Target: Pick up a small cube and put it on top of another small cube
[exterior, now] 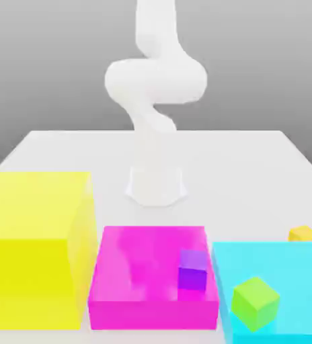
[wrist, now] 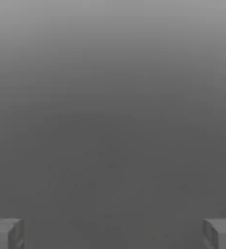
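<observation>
A tiny yellow-orange small cube (exterior: 304, 235) rests on the white table (exterior: 239, 168) at the exterior view's right, just behind the big cyan block (exterior: 300, 269). The white arm (exterior: 155, 80) rises from its base at the table's middle and bends up out of the picture. In the hand view my gripper (wrist: 113, 233) is open: its two grey fingertips (wrist: 8, 233) stand far apart with nothing between them, facing plain grey background.
A big yellow block (exterior: 34, 248) stands at the exterior view's left and a lower magenta block (exterior: 138, 269) in the middle. A small purple cube (exterior: 193, 270) sits on the magenta block. A small green cube (exterior: 255, 303) sits on the cyan block.
</observation>
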